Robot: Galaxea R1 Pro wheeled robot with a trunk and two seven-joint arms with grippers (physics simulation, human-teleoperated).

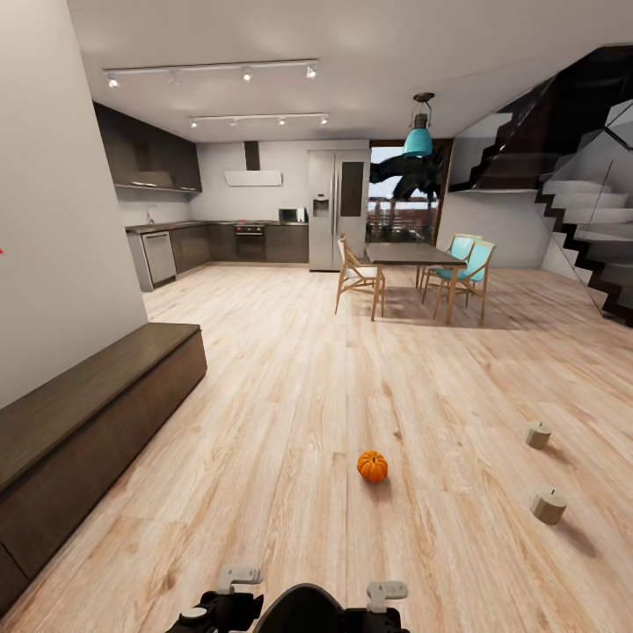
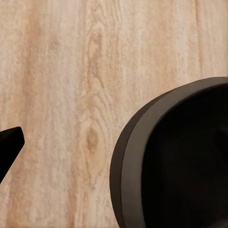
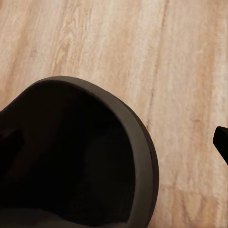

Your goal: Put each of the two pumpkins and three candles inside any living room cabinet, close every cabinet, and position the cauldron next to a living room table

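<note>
Pumpkin (image 1: 372, 465) and two candles lay on the floor (image 1: 290, 387).
Pumpkin sat ahead of both end effectors, candles (image 1: 538, 433) (image 1: 549, 505) ahead-right, closed cabinet (image 1: 88, 422) ahead-left. Grip state of either end effector: cannot tell.

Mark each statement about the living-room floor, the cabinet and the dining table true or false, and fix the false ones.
1. One pumpkin sits on the wooden floor. True.
2. Three candles are in the head view. False: two show, the near candle and the far candle.
3. The dark cabinet runs along the wall at the left. True.
4. The candles stand on the dining table. False: they stand on the floor.
5. The cabinet's fronts look shut. True.
</note>
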